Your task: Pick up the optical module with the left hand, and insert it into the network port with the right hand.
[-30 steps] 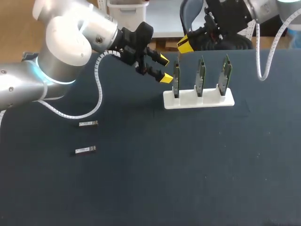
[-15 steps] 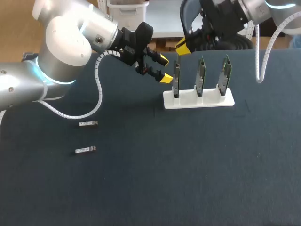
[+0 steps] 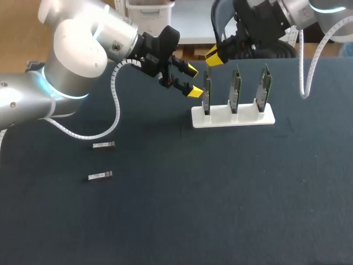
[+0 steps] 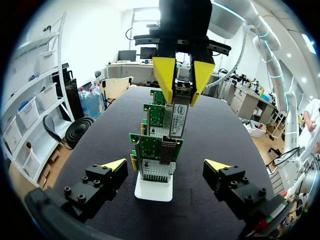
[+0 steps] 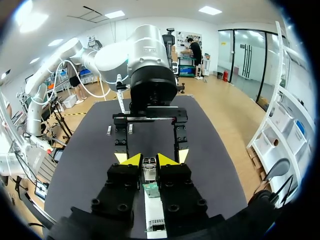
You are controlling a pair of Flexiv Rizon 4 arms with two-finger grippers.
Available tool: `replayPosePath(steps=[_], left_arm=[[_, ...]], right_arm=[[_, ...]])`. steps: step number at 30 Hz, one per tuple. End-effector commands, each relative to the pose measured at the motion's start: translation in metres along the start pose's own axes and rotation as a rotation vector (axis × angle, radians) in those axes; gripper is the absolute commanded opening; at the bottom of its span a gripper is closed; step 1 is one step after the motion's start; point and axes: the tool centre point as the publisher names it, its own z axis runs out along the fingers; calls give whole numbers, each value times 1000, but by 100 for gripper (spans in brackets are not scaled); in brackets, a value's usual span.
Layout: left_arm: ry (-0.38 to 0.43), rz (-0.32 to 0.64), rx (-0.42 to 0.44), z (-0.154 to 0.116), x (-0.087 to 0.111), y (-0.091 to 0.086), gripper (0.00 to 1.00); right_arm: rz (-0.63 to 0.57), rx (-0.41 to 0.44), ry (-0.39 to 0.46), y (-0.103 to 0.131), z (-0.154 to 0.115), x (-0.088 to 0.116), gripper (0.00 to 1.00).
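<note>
Over the end card [image 4: 150,152] in the white stand [image 3: 231,117], the right gripper [image 4: 182,82] clamps the module [image 4: 178,112], so insertion seems in hand. The left gripper [image 3: 191,80] hangs beside the stand, fingers apart, empty. Next comes a straight, aligned push into the card's port [image 4: 169,144].

The right claw [image 5: 149,160] hides little of the optical module [image 5: 149,171]; the 2 loose modules [image 3: 103,145] show no detail.
</note>
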Motion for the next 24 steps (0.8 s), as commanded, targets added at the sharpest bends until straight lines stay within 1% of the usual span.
replayPosePath(steps=[1,15,20,24], left_arm=[[4,-1,3,0,-1,2,100],[4,-1,3,0,-1,2,100],[4,-1,3,0,-1,2,100],[4,-1,3,0,-1,2,100]], right_arm=[[-5,-8,6,-5,2,-2,0],[-26,-31,34,-7,9,2,0],[-29,-21,52,-7,10,5,0],[-24,-9,38,-7,6,5,0]])
